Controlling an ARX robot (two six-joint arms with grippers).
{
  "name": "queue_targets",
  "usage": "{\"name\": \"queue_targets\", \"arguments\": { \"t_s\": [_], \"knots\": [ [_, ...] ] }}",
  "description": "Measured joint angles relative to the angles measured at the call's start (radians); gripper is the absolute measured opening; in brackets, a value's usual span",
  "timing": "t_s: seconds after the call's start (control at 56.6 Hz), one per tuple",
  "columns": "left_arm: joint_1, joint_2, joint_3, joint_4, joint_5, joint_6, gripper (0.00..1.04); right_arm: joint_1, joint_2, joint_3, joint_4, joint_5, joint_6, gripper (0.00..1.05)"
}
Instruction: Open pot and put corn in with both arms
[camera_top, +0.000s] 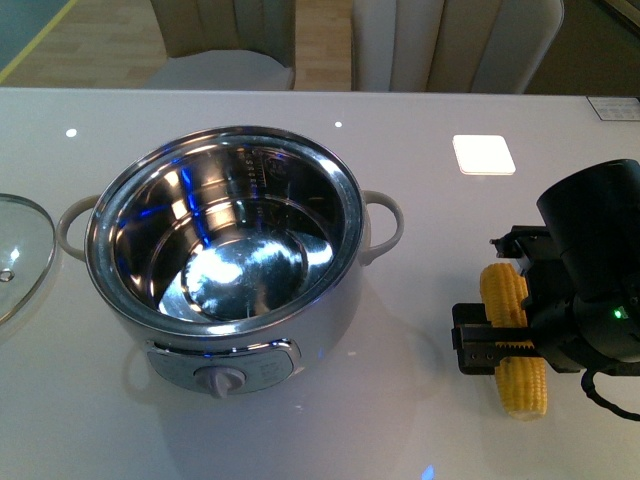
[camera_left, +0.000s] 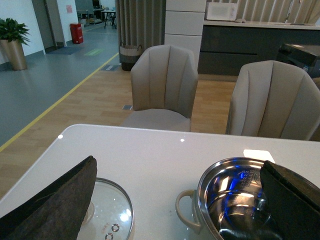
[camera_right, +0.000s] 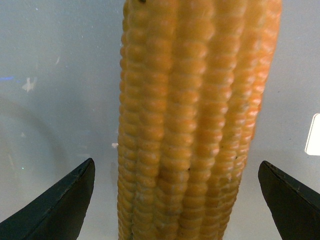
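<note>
Corn (camera_right: 190, 110), a husked yellow-orange cob, lies on the white table (camera_top: 400, 420) right of the lidless white steel-lined pot (camera_top: 320, 325); black right gripper (camera_right: 175, 161) straddles it, spread; left gripper (camera_left: 177, 160) also spread.

Corn (camera_top: 521, 386) lies right of pot (camera_top: 322, 322), lid (camera_top: 20, 250) left.

Clear run to uncovered pot (camera_top: 225, 270)
Left of right gripper (camera_top: 508, 345), bare table (camera_top: 410, 390) up to pot; between fingers (camera_right: 55, 210), corn (camera_top: 503, 290) with slack either side.
</note>
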Motion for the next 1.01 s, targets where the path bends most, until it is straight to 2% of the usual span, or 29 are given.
{"name": "queue_targets", "arguments": {
  "t_s": [0.053,0.212,0.318,0.424,0.583,0.724,1.007],
  "knots": [
    [0.0,0.0,0.0,0.0,0.0,0.0,0.98,0.0,0.001,0.003,0.0,0.006,-0.01,0.87],
    [0.0,0.0,0.0,0.0,0.0,0.0,0.98,0.004,0.001,0.005,-0.001,0.017,-0.025,0.52],
    [0.0,0.0,0.0,0.0,0.0,0.0,0.98,0.009,-0.01,-0.005,0.003,0.018,-0.03,0.38],
    [0.0,0.0,0.0,0.0,0.0,0.0,0.98,0.016,-0.077,-0.039,-0.008,-0.01,-0.028,0.29],
    [0.0,0.0,0.0,0.0,0.0,0.0,0.98,0.041,-0.269,-0.081,-0.043,-0.097,0.017,0.23],
    [0.0,0.0,0.0,0.0,0.0,0.0,0.98,0.068,-0.4,-0.062,-0.093,-0.144,0.068,0.23],
    [0.0,0.0,0.0,0.0,0.0,0.0,0.98,0.169,-0.45,0.147,-0.183,-0.19,0.224,0.22]
  ]
}}
